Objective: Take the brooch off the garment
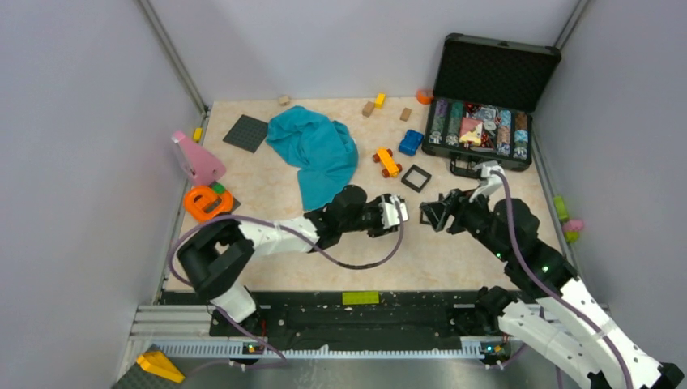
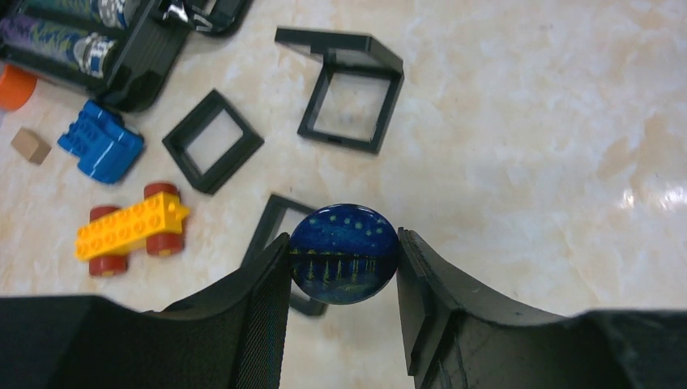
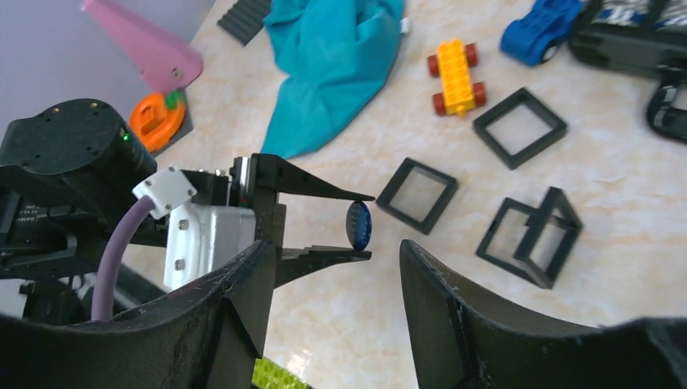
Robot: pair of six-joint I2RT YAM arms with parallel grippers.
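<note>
The brooch (image 2: 343,253), a small round dark-blue piece with a night-sky picture, is pinched edge-on between my left gripper's fingers (image 2: 343,243), lifted above the table. It shows edge-on in the right wrist view (image 3: 359,224). The left gripper (image 1: 401,212) is at mid table, away from the teal-blue garment (image 1: 316,150), which lies crumpled at the back left. My right gripper (image 1: 429,215) is open and empty, facing the left gripper a short way off, its jaws spread on either side of the brooch's line in the right wrist view (image 3: 336,247).
Black square frames (image 2: 212,140) (image 2: 350,89) (image 3: 531,229) lie on the table under and beyond the grippers. A yellow toy car (image 1: 387,162), a blue toy car (image 1: 411,143), an open black case (image 1: 486,105), a dark grey plate (image 1: 245,133) and pink and orange toys (image 1: 208,203) lie around.
</note>
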